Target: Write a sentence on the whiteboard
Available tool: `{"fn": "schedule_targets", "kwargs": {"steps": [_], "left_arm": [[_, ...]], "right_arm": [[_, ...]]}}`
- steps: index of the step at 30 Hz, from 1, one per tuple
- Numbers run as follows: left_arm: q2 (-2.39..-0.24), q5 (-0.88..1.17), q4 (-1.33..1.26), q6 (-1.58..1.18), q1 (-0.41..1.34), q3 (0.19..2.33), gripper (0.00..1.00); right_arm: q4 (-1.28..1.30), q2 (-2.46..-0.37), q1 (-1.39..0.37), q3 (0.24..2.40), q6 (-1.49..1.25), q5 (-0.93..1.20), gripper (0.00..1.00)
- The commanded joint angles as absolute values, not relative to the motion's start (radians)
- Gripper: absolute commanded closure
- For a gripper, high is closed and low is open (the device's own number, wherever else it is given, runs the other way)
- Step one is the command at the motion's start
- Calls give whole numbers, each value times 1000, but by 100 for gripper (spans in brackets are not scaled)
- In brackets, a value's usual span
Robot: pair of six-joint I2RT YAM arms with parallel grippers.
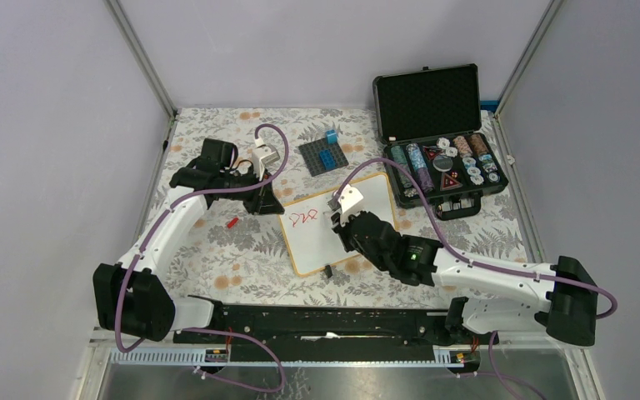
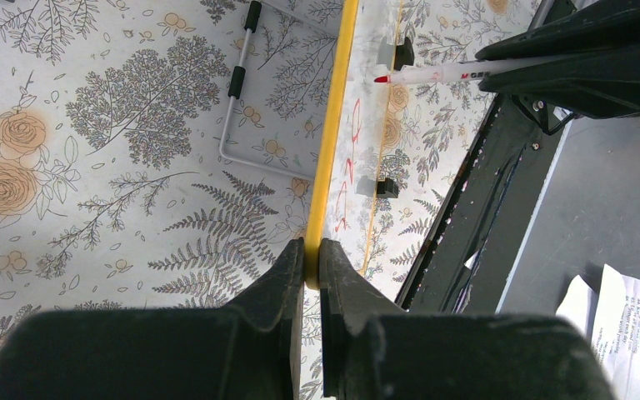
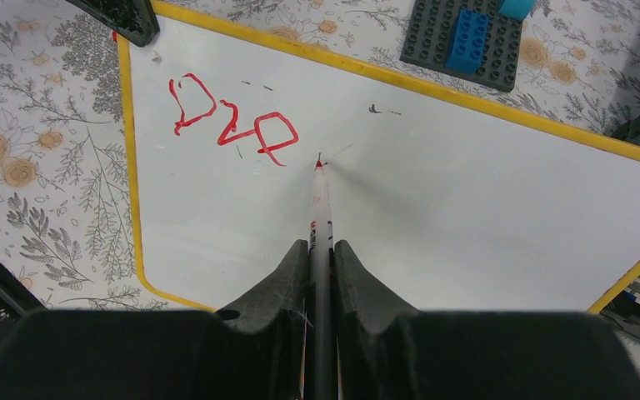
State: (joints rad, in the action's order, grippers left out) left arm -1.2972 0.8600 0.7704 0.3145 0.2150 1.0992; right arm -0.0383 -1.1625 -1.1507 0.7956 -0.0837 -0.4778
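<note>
**Marker tip on the board, frame edge pinched**

On the flower-printed table (image 1: pixel 217 250), an open black chip case (image 1: pixel 427 96) sits far right. The small white yellow-framed whiteboard (image 1: pixel 310 246) lies mid-table, with a dark grey studded baseplate (image 1: pixel 323 157) just beyond it. The left gripper (image 2: pixel 312 250) is clamped on the board's frame. The right gripper (image 3: pixel 322 250) squeezes a slim red-tipped marker (image 3: pixel 320 196). The marker's tip touches the board just beside short red handwriting (image 3: pixel 229 121).

Gloss on the board — matt elsewhere.
The small white board with the yellow rim (image 3: pixel 467 192) is smooth, faintly glossy; its red marker handwriting (image 3: pixel 233 125) lies matt. The floral table covering (image 1: pixel 217 250) looks matt, the right gripper (image 3: pixel 322 248) matt black plastic, its slim white marker pen (image 3: pixel 322 208) smooth plastic — the dark grey studded baseplate (image 3: pixel 423 42) too.
</note>
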Motion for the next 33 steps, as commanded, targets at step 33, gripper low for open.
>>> {"fn": "schedule_targets", "kwargs": {"steps": [33], "left_arm": [[-1290, 874, 775, 331, 221, 1124, 100]], "right_arm": [[-108, -1233, -1139, 834, -73, -468, 100]]}}
